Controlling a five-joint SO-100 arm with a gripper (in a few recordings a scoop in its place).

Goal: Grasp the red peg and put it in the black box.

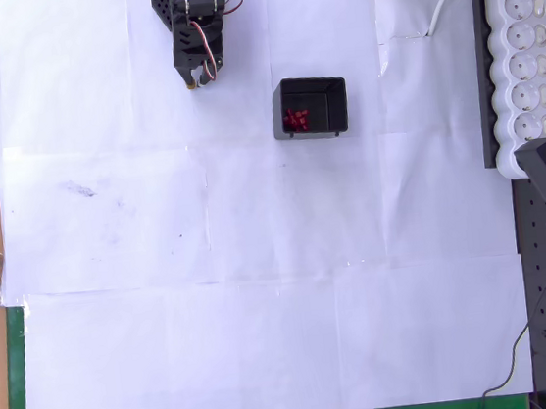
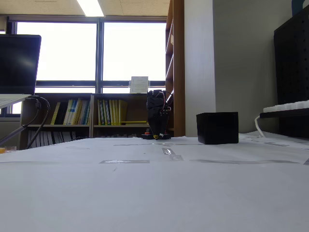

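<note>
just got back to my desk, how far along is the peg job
Done: a cluster of red pegs already lies inside the black box. In hand: the claw sits near the arm's base, left of the box in the overhead view, apparently carrying nothing. Left: I can spot no loose peg on the white paper.

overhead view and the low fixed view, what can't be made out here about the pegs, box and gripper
- Tiny bright red pegs in the small square black plastic box: overhead view, too small and clustered to count.
- Box interior: fixed view, hidden by its own front wall.
- Black two-finger gripper: overhead view, fingertips too small and dark to tell open or shut; fixed view, a far backlit silhouette.
- Arm base: overhead view, cut off by the top edge.
</note>
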